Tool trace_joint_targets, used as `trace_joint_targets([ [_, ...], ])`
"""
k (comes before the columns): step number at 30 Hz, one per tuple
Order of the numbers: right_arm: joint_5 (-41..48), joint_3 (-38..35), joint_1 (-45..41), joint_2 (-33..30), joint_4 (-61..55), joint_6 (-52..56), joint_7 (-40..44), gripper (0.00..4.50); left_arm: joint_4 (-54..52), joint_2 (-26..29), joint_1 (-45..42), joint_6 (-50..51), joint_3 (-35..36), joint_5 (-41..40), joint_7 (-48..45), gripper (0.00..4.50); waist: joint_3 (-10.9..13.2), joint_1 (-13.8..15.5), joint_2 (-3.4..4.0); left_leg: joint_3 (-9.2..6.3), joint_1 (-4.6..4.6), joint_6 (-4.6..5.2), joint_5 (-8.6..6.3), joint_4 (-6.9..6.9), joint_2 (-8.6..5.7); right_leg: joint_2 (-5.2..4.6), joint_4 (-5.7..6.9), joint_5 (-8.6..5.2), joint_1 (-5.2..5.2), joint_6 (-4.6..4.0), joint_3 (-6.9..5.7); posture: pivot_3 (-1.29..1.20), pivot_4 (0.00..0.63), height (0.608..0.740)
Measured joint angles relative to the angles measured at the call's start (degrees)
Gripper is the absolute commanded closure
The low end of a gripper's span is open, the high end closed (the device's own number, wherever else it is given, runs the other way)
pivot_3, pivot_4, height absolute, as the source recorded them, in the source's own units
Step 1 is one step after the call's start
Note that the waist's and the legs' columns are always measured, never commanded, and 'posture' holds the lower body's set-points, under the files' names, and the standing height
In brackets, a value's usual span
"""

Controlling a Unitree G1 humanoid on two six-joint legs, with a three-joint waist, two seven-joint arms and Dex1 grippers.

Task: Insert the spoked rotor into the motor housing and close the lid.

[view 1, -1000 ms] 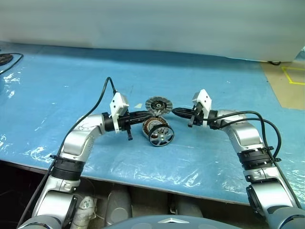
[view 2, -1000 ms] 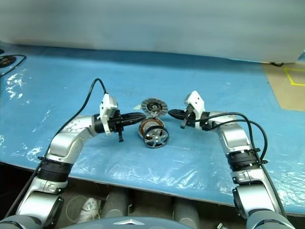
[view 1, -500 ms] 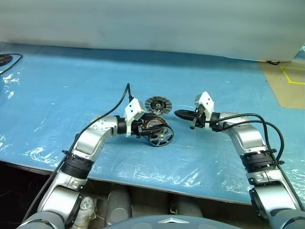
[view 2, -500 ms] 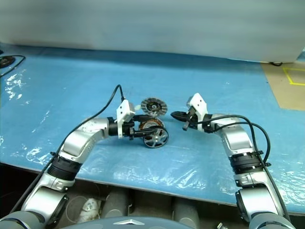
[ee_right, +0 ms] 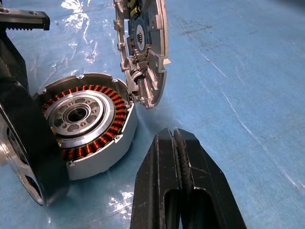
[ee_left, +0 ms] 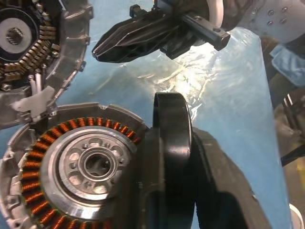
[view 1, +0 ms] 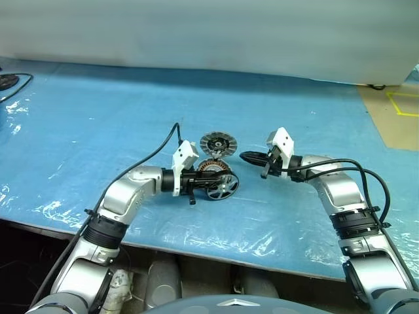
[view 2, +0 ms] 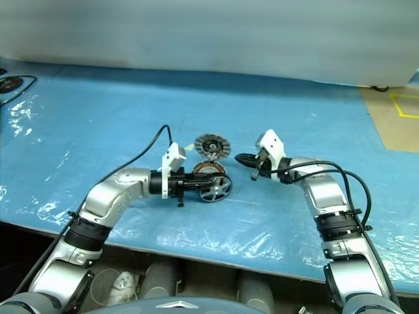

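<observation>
Lowered since before, left tool (view 1: 204,187) pinches spoked rotor (view 1: 221,187) on edge beside motor housing (ee_right: 88,119); right tool (view 1: 243,156) pressed together.

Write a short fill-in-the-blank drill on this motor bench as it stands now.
1. The spoked rotor stands on its ____ beside the motor housing.
2. The right claw has its fingers ____.
3. The housing's windings are ____ in colour.
4. The lid is propped up ____ the housing, as seen from the robot's head.

Missing words: edge; shut; copper; behind
</observation>
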Motion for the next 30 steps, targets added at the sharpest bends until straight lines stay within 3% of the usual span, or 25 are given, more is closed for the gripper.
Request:
trace_joint_targets([
  [7, -0.58, 0.06, -1.25, 0.25, 1.59, -0.69, 0.13, 4.5, -0.17, -2.19, 0.91, 3.73, 5.43, -5.29, 3.01, 4.08, 0.0, -0.11, 0.0, 0.01, -0.02, 0.0, 0.0, 0.0, 0.0, 0.02, -0.01, 0.0, -0.02, 0.0, 0.0, 0.0, 0.15, 0.74],
  [12, -0.88, 0.05, -2.29, 0.3, 3.2, -2.17, 0.39, 4.5, -2.41, -6.91, 1.22, 10.87, 16.15, -17.83, 8.56, 4.08, 0.0, -0.04, 0.0, 0.01, -0.03, 0.0, 0.0, -0.01, -0.01, 0.01, -0.03, 0.0, -0.02, 0.0, 0.0, 0.0, 0.15, 0.74],
  [17, -1.34, 0.43, -2.25, 1.29, 3.95, -2.71, 0.32, 4.5, -2.54, -9.83, 1.22, 13.43, 22.6, -24.19, 14.88, 4.08, 0.01, -0.06, -0.01, 0.01, -0.04, 0.12, -0.07, -0.01, -0.01, 0.02, -0.05, 0.0, -0.02, 0.0, 0.0, 0.0, 0.15, 0.74],
  [30, -3.4, 1.24, -2.13, 1.67, 4.04, -3.84, 0.24, 4.5, -0.29, -11.04, 2.77, 17.1, 22.52, -25.91, 20.28, 4.08, 0.02, -0.04, -0.02, 0.0, -0.04, 0.12, -0.07, -0.02, 0.0, 0.03, -0.08, 0.0, -0.01, 0.0, 0.0, 0.0, 0.15, 0.74],
])
